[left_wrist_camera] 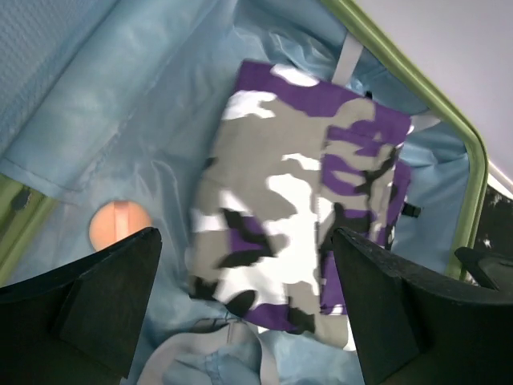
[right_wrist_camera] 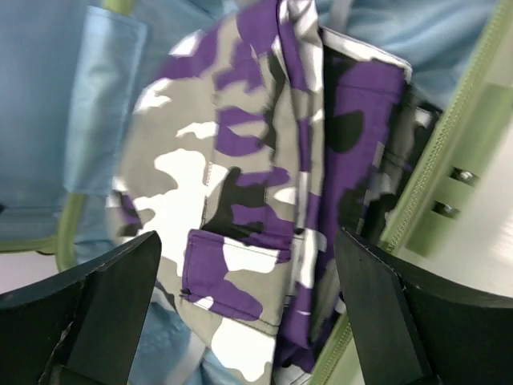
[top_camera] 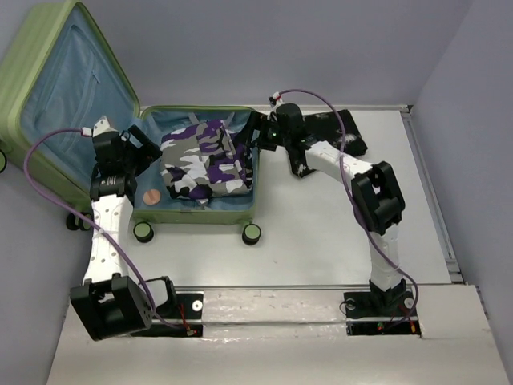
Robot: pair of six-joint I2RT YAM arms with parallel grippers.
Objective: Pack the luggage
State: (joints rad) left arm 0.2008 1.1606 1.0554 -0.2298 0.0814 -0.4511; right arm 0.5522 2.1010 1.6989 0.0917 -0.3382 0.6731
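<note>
Luggage (top_camera: 196, 215) lies open at the left of the table (top_camera: 321, 233), long axis running near to far, wheels toward the arm bases, lid raised leftward. Left gripper (left_wrist_camera: 244, 237) and right gripper (right_wrist_camera: 248, 234) hang over the camouflage bag (top_camera: 204, 156) inside, both spread wide and empty.

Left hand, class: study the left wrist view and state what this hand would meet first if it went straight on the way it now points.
The left hand, open, would most likely meet the camouflage bag lying in the suitcase, straight ahead of it; depth is unclear.
</note>
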